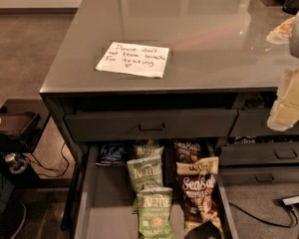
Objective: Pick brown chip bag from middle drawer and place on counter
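Observation:
The middle drawer [105, 203] is pulled out below the counter [204, 29]. In its right half lies a brown chip bag [198, 195] with white "Sea Salt" script, and a second brown bag [187, 151] lies behind it. Green Kettle bags [145, 172] lie in a row to their left. A small dark-blue bag [112, 154] sits at the back left. My gripper [285, 114] shows as a blurred cream shape at the right edge. It hangs in front of the counter's right end, above and to the right of the drawer, touching nothing.
A white handwritten note [133, 59] lies on the counter near its front left. The top drawer [152, 126] is closed. Narrower drawers with bar handles [286, 154] are at the right. A power strip and cable [294, 199] lie on the floor at right. Dark equipment [10, 128] stands at left.

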Controlling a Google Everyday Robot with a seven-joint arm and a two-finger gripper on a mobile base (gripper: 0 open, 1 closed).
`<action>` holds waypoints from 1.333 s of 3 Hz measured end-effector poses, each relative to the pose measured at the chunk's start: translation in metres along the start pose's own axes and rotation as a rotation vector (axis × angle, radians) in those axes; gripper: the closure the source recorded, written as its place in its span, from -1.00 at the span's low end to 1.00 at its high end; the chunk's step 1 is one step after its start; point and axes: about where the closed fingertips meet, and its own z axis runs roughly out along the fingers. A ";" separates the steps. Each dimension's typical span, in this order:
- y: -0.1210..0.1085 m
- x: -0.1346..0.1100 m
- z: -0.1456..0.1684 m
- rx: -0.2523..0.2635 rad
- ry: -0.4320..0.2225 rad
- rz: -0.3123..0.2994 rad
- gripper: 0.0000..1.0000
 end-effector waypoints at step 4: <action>0.065 0.003 0.147 -0.068 -0.211 -0.009 -1.00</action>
